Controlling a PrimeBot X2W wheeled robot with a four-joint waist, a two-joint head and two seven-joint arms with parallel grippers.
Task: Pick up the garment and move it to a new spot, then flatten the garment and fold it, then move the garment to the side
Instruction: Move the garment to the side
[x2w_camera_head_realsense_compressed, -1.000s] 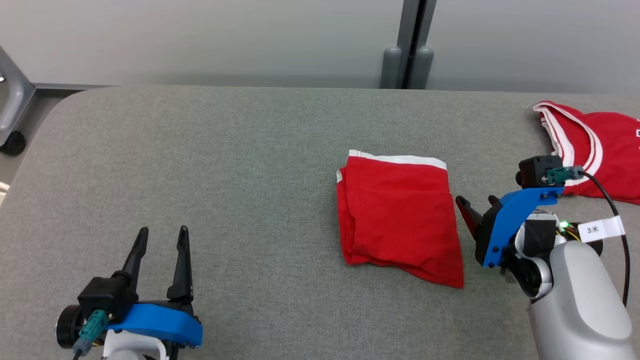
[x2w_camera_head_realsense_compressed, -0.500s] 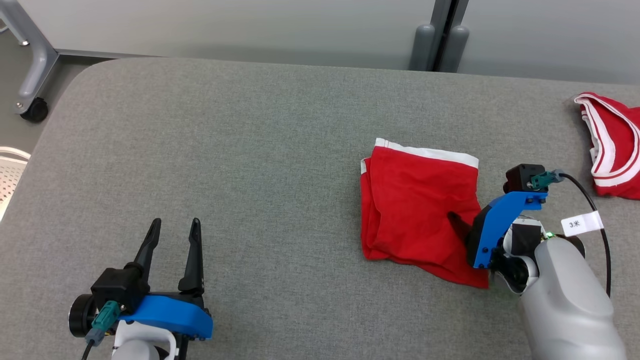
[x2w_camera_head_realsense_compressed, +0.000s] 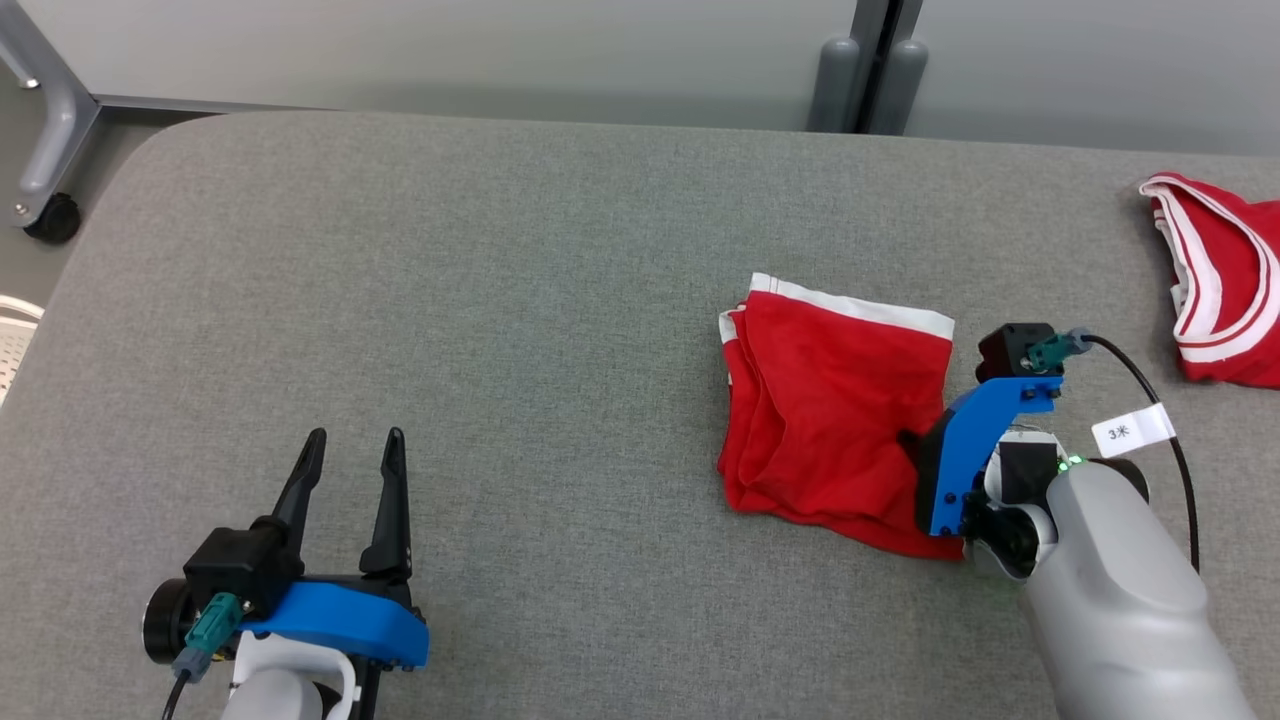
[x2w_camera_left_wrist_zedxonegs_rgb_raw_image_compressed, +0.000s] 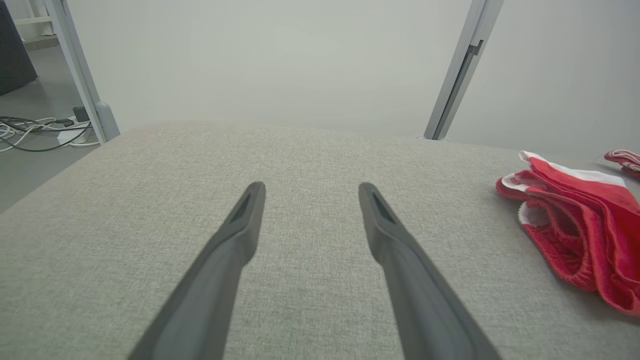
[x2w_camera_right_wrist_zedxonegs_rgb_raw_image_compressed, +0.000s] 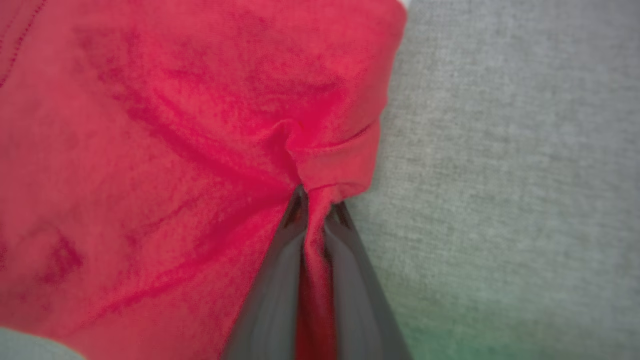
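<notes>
Head view has the red garment (x2w_camera_head_realsense_compressed: 830, 400) lying right of centre on the grey surface (x2w_camera_head_realsense_compressed: 500, 300), folded into a rough rectangle. Its longer side runs away from the robot, and its white band (x2w_camera_head_realsense_compressed: 860, 305) is at the far edge. The right hand (x2w_camera_head_realsense_compressed: 912, 440) meets it from the right, about midway along the right edge. In the right wrist view, the 2 fingers (x2w_camera_right_wrist_zedxonegs_rgb_raw_image_compressed: 272, 295) are drawn narrow, with a ridge of red cloth pinched between them and puckers spreading from the grip. The left hand (x2w_camera_head_realsense_compressed: 355, 445) hovers wide and empty over bare surface at the near left. It is well apart from the garment, which lies to its right, so the right arm is plainly the nearer. A second garment (x2w_camera_head_realsense_compressed: 1225, 300), red with white stripes, sits at the far right edge, apart from the first. Since the cloth already looks folded, this is probably the start of the move to the side. With only 1 edge held, a lift could let the layers fall open, so a low, slow carry or drag seems safer.
</notes>
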